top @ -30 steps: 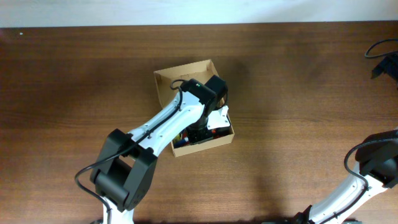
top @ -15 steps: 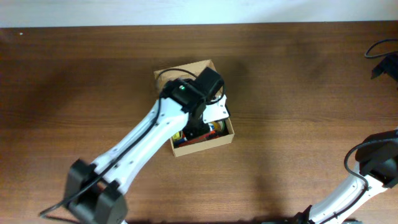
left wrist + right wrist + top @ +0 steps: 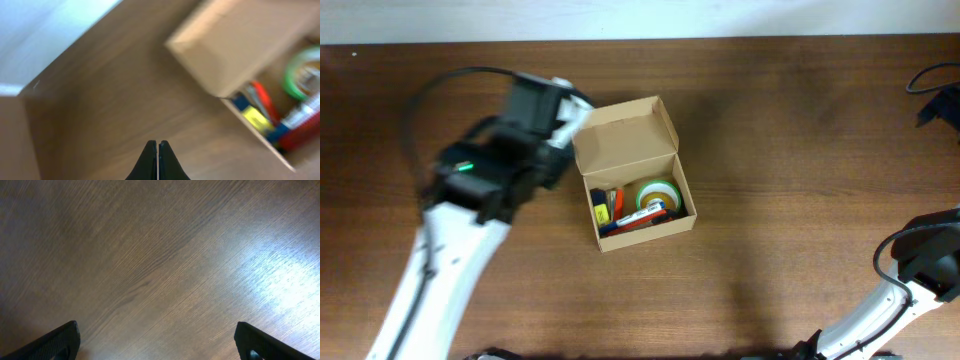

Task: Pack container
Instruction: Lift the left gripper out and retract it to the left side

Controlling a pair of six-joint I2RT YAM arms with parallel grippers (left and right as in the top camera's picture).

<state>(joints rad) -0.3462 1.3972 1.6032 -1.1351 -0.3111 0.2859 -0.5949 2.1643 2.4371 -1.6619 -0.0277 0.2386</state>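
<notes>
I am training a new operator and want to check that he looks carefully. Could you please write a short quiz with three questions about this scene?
1. What colour is the tape roll in the box?
2. True or false: the box is closed.
3. Which gripper is shut? A. left B. right C. both

Key
1. Green.
2. False: it is open, with the contents in view.
3. A. The left gripper is shut on nothing, over the table beside the box. The right gripper is open.
</notes>
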